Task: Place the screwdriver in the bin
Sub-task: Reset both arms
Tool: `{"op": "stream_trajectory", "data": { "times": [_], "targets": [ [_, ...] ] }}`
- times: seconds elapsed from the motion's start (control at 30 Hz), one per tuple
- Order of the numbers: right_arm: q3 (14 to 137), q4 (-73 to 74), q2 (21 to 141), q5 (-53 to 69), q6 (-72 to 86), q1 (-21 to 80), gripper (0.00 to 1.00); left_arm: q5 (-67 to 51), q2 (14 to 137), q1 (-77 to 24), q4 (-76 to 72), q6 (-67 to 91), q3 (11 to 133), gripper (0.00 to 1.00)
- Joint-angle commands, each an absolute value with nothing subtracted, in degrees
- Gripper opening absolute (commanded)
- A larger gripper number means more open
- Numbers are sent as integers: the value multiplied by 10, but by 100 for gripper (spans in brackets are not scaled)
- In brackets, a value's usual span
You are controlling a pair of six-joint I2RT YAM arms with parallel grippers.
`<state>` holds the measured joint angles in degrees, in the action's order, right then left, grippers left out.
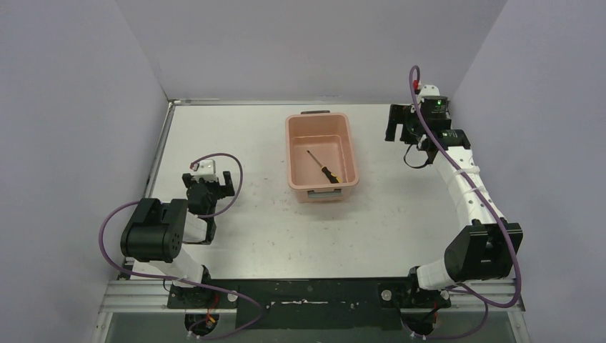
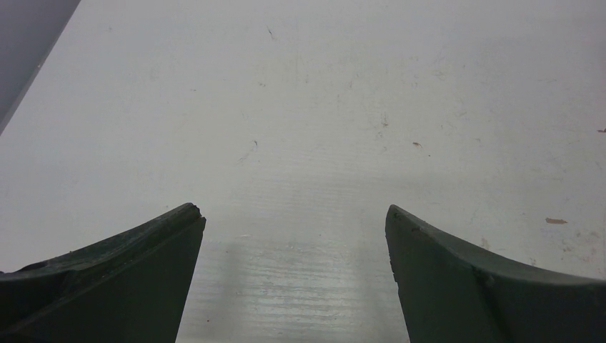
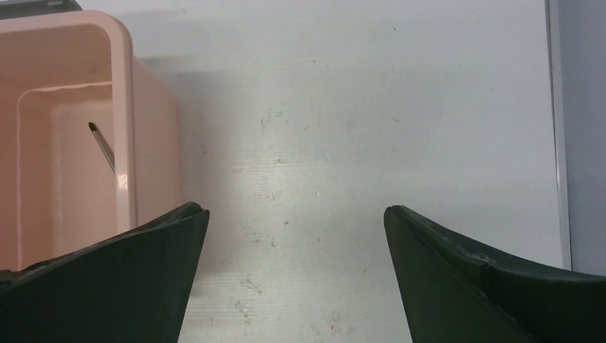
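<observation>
screwdriver (image 1: 323, 166) lies on the floor of the bin (image 1: 293, 153), long axis diagonal, handle toward the near right corner. right tool (image 3: 294, 211), the nearer, hangs just right of the bin; left tool (image 2: 294, 214) well apart. both spread wide, empty. task judged complete.

No legible text or labels anywhere.

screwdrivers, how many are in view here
1. The screwdriver lies diagonally on the floor of the bin, handle toward its near right corner. The right wrist view catches only its tip. The bin's near wall might hide a sliver of floor.
</observation>
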<state>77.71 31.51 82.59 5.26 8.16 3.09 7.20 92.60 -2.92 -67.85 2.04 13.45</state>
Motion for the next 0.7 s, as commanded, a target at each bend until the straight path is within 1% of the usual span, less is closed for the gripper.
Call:
{"op": "stream_trajectory", "data": {
  "times": [0.0,0.5,0.57,0.67],
  "targets": [
    [782,282,802,65,74,31,100,69,923,-30,-695,15,145,97],
    [787,290,802,46,74,31,100,69,922,-30,-695,15,144,97],
    [785,287,801,13,86,31,100,69,923,-30,-696,15,145,97],
    [778,278,799,-80,118,31,100,69,923,-30,-695,16,145,97]
  ]
}}
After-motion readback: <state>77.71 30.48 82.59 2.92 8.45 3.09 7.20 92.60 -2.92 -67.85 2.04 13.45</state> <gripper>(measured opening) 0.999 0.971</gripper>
